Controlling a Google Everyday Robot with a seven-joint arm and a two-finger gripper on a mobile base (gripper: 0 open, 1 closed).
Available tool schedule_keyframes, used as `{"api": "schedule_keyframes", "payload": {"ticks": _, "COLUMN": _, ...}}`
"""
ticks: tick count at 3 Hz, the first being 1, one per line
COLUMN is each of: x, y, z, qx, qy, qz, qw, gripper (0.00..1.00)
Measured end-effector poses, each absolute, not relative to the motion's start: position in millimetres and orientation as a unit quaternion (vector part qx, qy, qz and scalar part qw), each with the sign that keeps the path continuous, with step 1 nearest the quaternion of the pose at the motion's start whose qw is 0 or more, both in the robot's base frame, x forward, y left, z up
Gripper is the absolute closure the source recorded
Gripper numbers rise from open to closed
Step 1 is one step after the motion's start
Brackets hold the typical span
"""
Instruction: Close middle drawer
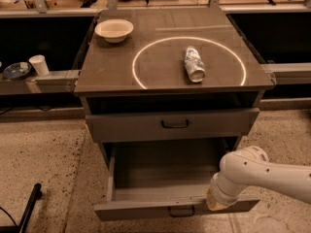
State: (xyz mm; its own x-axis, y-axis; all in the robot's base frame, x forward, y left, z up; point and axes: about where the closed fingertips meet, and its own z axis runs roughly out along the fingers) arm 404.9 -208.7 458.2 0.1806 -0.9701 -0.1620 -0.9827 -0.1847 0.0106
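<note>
End effector (215, 204) sits at open middle drawer (146, 209).

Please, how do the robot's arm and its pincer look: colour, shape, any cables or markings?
The arm is smooth white, built of thick rounded segments with a bulbous joint; no cables show, only small dark dots. The pincer, at the front edge of the middle drawer, looks tan and stubby.

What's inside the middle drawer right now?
Middle drawer: bare grey floor, nothing visible in it. Its back lies hidden under the upper drawer; the gripper, at the front right, covers that corner.
</note>
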Motion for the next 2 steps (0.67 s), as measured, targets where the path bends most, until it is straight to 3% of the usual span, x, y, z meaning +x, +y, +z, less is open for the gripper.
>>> {"api": "schedule_keyframes", "payload": {"ticks": 1, "x": 403.0, "y": -212.9, "z": 461.0, "qx": -0.776, "qy": 0.626, "qz": 0.051, "qw": 0.055, "gripper": 1.00}}
{"api": "schedule_keyframes", "payload": {"ticks": 2, "x": 403.0, "y": -212.9, "z": 461.0, "qx": -0.776, "qy": 0.626, "qz": 0.050, "qw": 0.055, "gripper": 1.00}}
